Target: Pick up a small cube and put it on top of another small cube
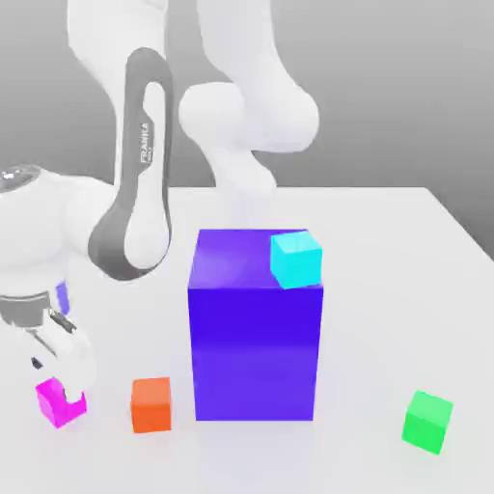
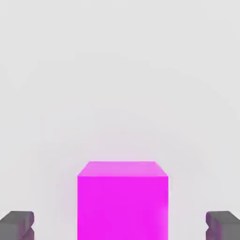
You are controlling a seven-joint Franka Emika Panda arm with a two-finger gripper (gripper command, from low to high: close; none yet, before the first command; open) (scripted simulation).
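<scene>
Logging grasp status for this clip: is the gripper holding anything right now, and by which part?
Nothing is held. The gripper is open, its fingertips standing clear on either side of the magenta cube, which sits on the table.

White table point(image 1: 405, 232), grey backdrop point(image 1: 386, 87)

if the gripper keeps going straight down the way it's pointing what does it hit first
Probably the magenta cube. In the hand view it sits between the open gripper's fingertips, with gaps either side, so the fingers would likely slide past it to the table.
</scene>
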